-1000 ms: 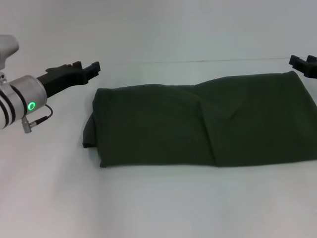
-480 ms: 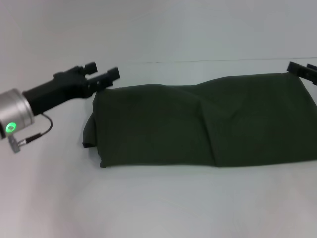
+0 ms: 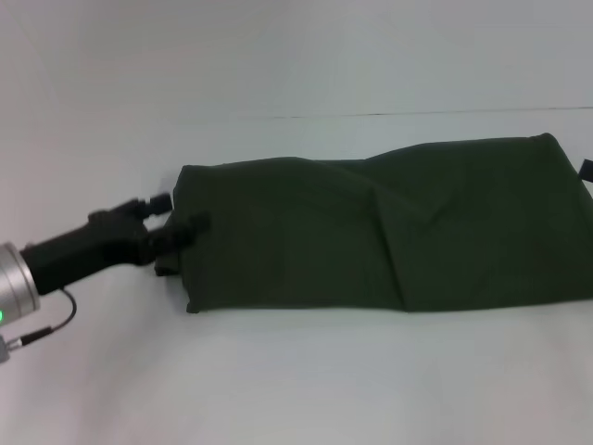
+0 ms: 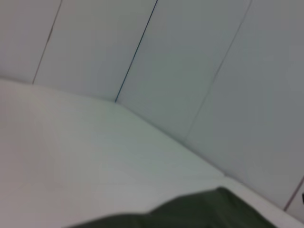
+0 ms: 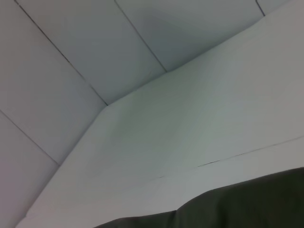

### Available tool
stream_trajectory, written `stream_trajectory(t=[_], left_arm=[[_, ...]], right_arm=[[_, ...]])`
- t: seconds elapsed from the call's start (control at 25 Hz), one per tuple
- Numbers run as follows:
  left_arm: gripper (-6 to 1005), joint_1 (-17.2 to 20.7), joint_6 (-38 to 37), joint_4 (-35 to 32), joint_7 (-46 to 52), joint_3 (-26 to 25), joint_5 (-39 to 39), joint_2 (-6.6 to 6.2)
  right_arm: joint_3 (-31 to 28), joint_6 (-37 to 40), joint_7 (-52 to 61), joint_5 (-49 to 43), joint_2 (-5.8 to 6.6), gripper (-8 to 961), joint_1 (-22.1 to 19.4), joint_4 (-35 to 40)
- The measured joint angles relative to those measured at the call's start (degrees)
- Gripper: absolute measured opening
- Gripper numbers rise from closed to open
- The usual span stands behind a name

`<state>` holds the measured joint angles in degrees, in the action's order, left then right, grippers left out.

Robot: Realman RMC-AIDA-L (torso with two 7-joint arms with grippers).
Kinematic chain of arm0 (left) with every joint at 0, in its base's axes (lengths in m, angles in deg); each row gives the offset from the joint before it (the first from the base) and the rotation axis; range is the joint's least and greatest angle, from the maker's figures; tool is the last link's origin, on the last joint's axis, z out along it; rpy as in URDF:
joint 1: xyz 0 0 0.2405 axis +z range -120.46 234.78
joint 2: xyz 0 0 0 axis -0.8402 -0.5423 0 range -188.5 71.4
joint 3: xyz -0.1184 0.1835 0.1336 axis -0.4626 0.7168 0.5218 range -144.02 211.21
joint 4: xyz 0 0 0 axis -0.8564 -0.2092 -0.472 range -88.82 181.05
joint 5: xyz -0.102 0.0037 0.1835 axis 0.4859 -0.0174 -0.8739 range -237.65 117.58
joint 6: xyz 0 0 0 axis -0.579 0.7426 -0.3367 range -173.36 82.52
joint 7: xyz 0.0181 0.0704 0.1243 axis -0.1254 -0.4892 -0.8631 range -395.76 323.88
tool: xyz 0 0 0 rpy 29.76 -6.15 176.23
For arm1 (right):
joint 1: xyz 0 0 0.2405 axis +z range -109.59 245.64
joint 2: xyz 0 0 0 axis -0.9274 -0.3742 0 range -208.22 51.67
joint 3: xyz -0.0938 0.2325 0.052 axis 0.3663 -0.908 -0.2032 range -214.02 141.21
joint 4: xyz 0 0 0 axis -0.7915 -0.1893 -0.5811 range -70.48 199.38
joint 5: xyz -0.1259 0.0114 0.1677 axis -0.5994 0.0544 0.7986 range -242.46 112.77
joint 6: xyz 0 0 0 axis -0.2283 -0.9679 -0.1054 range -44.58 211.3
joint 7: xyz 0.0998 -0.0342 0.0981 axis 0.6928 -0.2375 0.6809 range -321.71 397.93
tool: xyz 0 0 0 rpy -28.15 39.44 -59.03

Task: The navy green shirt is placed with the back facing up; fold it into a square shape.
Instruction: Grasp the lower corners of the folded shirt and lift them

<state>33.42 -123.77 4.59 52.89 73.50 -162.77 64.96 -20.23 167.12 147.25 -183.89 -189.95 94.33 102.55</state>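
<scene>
Now, step: gripping the shirt's left end for the crosswise fold.
Left gripper [image 3: 181, 219]: fingers spread above the edge.
Shirt [image 3: 371, 232]: long band on the bench [image 3: 296, 389].
Right gripper [image 3: 586, 171]: fingers unseen.
Next: close, lift.

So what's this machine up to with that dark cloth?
It is folding a plain dark olive-green short-sleeved shirt, which lies on the white table as a long band. The left claw is at the shirt's left end, fingers apart, not gripping yet. The right claw barely shows at the shirt's far right end.
</scene>
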Motion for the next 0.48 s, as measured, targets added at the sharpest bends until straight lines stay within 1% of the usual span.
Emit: stream_trajectory(t=[0.08,0.24,0.48], left_arm=[[864,0.8,0.8,0.2,0.4,0.1,-2.6,0.18],[864,1.1,1.8,1.5,0.6,0.0,-4.6,0.31],[865,0.9,3.3,3.0,1.9,0.1,-7.6,0.25]], right_arm=[[-0.2,1.1,0.5,0.2,0.39,766,-0.7,0.1],[-0.2,1.3,1.3,0.2,0.77,765,-1.5,0.1],[-0.8,1.3,2.0,0.6,0.83,762,-1.8,0.1]])
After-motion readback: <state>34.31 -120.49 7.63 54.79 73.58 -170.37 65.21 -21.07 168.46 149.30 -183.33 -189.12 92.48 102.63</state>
